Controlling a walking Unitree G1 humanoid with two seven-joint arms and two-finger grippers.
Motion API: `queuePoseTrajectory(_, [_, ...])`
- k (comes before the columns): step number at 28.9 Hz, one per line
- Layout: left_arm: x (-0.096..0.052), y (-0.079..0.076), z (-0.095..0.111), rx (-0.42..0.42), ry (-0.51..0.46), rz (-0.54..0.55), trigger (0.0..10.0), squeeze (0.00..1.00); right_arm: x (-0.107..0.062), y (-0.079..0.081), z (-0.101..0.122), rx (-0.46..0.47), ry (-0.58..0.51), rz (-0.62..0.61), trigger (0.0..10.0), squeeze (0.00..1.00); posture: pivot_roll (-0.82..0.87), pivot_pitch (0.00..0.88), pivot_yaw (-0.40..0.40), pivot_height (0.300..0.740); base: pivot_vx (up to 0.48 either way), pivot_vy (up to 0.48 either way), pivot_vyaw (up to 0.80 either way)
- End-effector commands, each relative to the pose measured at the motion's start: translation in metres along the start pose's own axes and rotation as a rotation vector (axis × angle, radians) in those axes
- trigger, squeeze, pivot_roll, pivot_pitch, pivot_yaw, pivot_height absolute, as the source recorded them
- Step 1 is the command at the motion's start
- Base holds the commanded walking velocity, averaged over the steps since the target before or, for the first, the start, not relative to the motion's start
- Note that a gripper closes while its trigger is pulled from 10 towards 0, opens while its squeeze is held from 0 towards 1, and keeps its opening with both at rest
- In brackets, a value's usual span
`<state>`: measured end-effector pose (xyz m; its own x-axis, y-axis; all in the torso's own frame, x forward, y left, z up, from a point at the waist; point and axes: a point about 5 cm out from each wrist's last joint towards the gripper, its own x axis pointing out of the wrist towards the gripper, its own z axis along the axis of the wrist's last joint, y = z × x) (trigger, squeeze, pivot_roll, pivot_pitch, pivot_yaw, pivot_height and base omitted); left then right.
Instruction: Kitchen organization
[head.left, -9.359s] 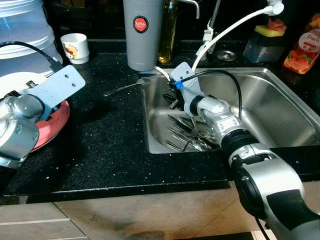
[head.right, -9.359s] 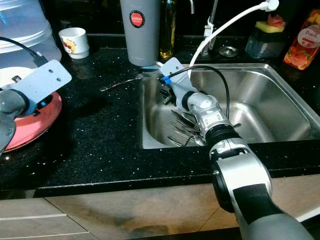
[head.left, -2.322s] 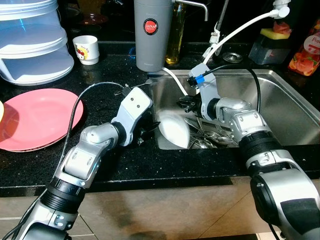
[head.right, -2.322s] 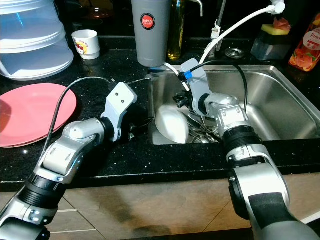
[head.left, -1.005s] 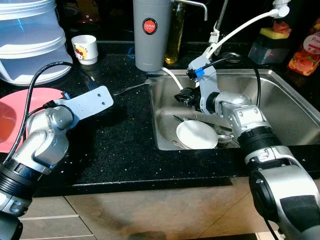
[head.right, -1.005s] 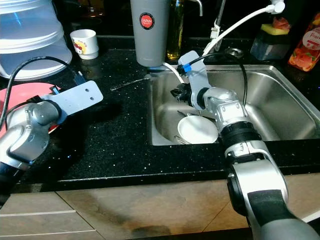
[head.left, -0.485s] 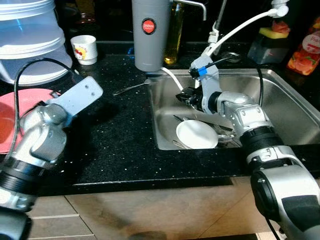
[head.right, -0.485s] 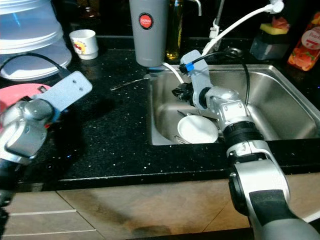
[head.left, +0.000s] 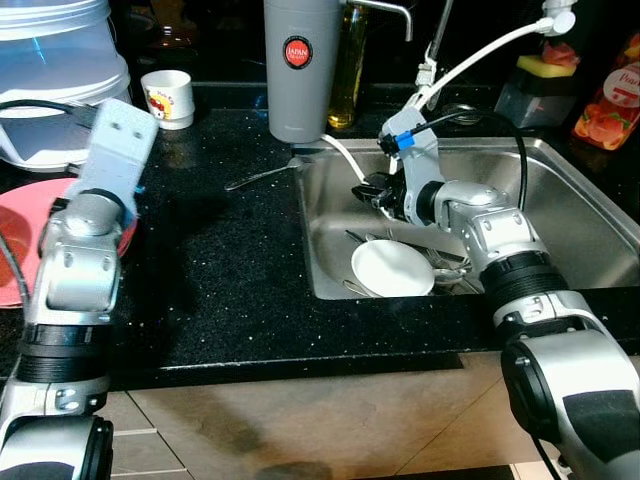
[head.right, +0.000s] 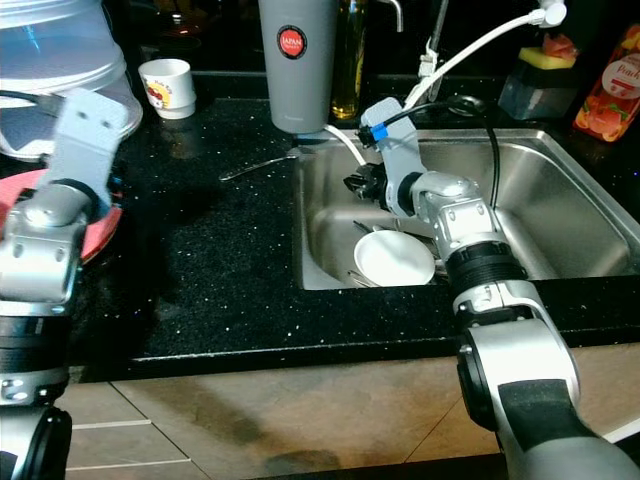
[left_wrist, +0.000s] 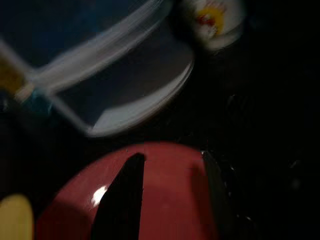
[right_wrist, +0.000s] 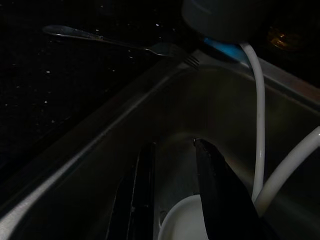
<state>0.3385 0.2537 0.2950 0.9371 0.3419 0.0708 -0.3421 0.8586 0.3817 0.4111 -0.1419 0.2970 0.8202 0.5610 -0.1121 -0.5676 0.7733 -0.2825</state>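
A small white plate (head.left: 392, 268) lies flat in the steel sink (head.left: 570, 215), on top of several pieces of cutlery (head.left: 447, 262). My right gripper (head.left: 371, 191) hovers open and empty by the sink's back left wall, just beyond the plate; the right wrist view shows its fingers (right_wrist: 216, 185) apart above the plate's rim (right_wrist: 182, 220). My left arm is raised over the pink plate (head.left: 18, 228) at the counter's left. In the left wrist view the left gripper (left_wrist: 170, 165) is open above that plate (left_wrist: 165, 200), holding nothing. A fork (head.left: 262, 176) lies on the black counter by the sink's corner.
A grey flask (head.left: 295, 65), an oil bottle (head.left: 350, 60) and a white cup (head.left: 168, 97) stand at the back. A clear stacked container (head.left: 60, 75) sits at the back left. A white hose (head.left: 480, 50) arcs over the sink; a sponge holder (head.left: 540, 80) and orange bottle (head.left: 605, 90) stand right.
My left arm has swung away from the sink and now points over the pink plate. The white plate, earlier tilted at the sink's edge, lies flat inside. The right gripper has barely moved.
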Motion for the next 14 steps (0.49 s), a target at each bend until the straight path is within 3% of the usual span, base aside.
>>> queuePoseTrajectory(1, [-0.004,0.005,-0.012,-0.034,0.046,0.037,10.0,0.00,-0.001,0.000,0.003,-0.009,-0.004,0.006,10.0,0.00,0.04,0.143,-0.005,0.740,0.000,0.000,0.00])
queuePoseTrajectory(4, [-0.006,0.018,-0.031,-0.068,0.107,0.093,10.0,0.00,0.000,0.000,0.004,-0.019,-0.007,0.011,10.0,0.00,0.04,0.145,-0.007,0.740,0.000,0.000,0.00])
queuePoseTrajectory(9, [-0.007,0.021,-0.044,-0.106,0.156,0.101,10.0,0.00,0.000,0.001,0.004,-0.024,-0.006,0.014,10.0,0.00,0.04,0.147,-0.009,0.740,0.000,0.000,0.00])
queuePoseTrajectory(14, [-0.009,-0.002,-0.061,-0.225,0.267,-0.077,10.0,0.00,0.001,0.002,0.005,-0.031,-0.005,0.019,10.0,0.00,0.04,0.147,-0.010,0.740,0.000,0.000,0.00])
